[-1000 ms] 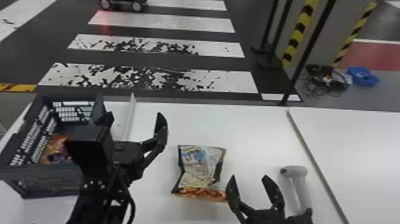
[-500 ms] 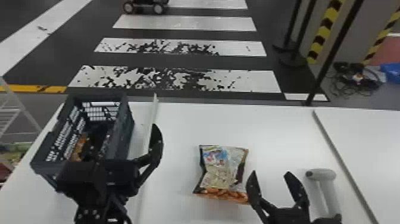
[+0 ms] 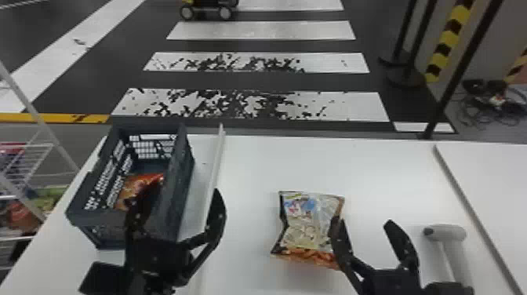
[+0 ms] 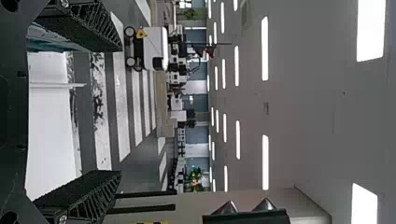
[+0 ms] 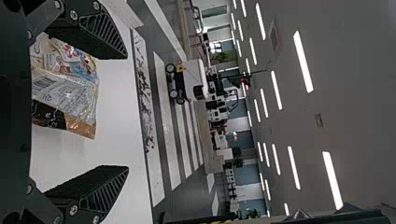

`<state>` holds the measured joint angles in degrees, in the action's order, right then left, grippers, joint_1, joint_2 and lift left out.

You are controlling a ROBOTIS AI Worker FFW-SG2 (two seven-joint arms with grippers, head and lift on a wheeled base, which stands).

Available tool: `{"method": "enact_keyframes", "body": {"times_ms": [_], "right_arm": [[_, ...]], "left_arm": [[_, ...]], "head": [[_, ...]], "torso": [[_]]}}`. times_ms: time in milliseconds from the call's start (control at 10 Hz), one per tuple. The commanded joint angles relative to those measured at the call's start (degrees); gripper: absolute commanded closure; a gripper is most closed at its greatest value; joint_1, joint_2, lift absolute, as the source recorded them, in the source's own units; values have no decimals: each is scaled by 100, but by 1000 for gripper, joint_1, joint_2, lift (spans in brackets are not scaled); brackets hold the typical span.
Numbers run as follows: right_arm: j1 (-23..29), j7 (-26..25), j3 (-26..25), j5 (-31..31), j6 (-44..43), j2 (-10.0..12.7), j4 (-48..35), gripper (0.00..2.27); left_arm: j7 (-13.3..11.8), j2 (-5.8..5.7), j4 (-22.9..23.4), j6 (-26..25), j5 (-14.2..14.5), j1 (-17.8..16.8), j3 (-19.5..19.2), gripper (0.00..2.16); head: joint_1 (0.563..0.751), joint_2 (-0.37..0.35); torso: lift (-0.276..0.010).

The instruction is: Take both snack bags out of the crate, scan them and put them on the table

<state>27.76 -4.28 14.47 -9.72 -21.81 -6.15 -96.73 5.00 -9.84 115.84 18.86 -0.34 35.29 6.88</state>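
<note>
The orange snack bag (image 3: 133, 188) is contained in the crate (image 3: 180, 184) at ten o'clock, the other snack bag (image 3: 306, 227) laid on the table (image 3: 376, 172) at one; with left gripper (image 4: 120, 110) and right gripper (image 5: 127, 112) spread and empty, crate removal seems in hand, leftward lowering being needed.

Beyond the smooth white counter (image 3: 372, 172), I see a dark grey floor (image 3: 274, 81) painted with broad white crossing stripes (image 3: 337, 106), the nearer ones badly worn. A white wire rack (image 3: 37, 145) stands at the left; black cables (image 3: 484, 115) lie tangled at the right, near a yellow-and-black striped post (image 3: 449, 41). Long white light strips (image 4: 265, 163) line the pale grey ceiling (image 4: 317, 126).
</note>
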Motion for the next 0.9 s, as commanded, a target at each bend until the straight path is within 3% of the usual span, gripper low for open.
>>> {"method": "enact_keyframes", "body": {"times_ms": [0,200,300,500,600,800], "right_arm": [[1,6,82,172,278,0,-162,184],[-8,6,214,269,525,0,-285,340],[-8,147,240,322,700,0,-338,623],[-43,288,319,682,1263,0,-523,1794],[-78,349,390,946,1544,0,-602,2047],[-272,586,363,1086,2054,0,-593,2240]], "left_arm": [[-69,9,-273,420,61,118,-90,76],[-104,9,-519,736,175,276,-90,80],[-227,9,-642,789,333,312,-117,83],[-324,0,-651,824,342,452,-169,90],[-421,-18,-695,912,342,531,-187,103],[-684,-35,-941,1264,395,540,-117,103]], "head": [[695,66],[695,104],[695,112],[695,151],[695,172],[695,198]], "torso": [[-94],[-94],[-94],[-94],[-94],[-94]]}}
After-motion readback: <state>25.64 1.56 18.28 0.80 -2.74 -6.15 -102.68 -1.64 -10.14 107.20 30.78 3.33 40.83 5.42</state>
